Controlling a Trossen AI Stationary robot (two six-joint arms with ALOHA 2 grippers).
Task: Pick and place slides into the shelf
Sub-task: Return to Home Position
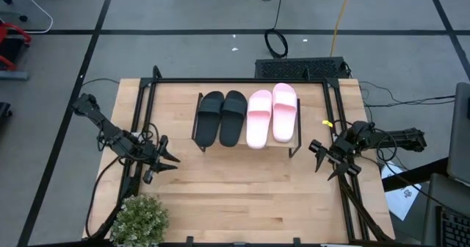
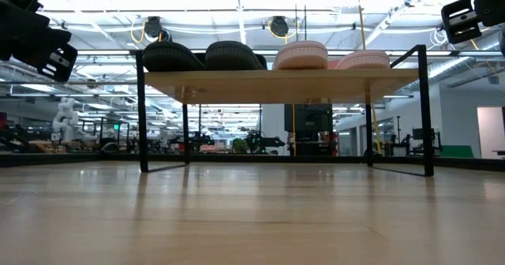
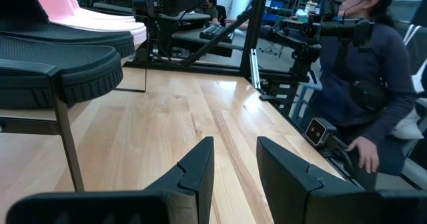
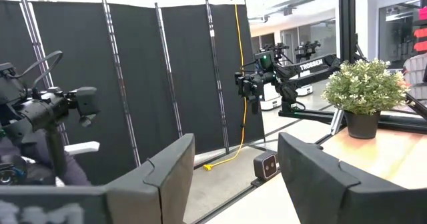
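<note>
Four slides lie side by side on top of the shelf [image 2: 276, 83], soles down on its wooden plank: two black ones [image 1: 209, 119] [image 1: 233, 117] and two pink ones [image 1: 258, 119] [image 1: 284, 112]. The shelf stands on thin black legs at the table's far middle. My left gripper [image 1: 170, 157] hovers open at the table's left side, nothing between its fingers [image 3: 200, 171]. My right gripper [image 1: 317, 157] hovers open at the table's right side, clear of the shelf, and is also empty [image 4: 237, 139].
A potted plant [image 1: 139, 219] stands at the table's near left corner. A black frame [image 1: 147, 92] runs around the table. A person [image 3: 363, 71] sits beyond the table's near edge. Bare wood [image 1: 242, 195] lies in front of the shelf.
</note>
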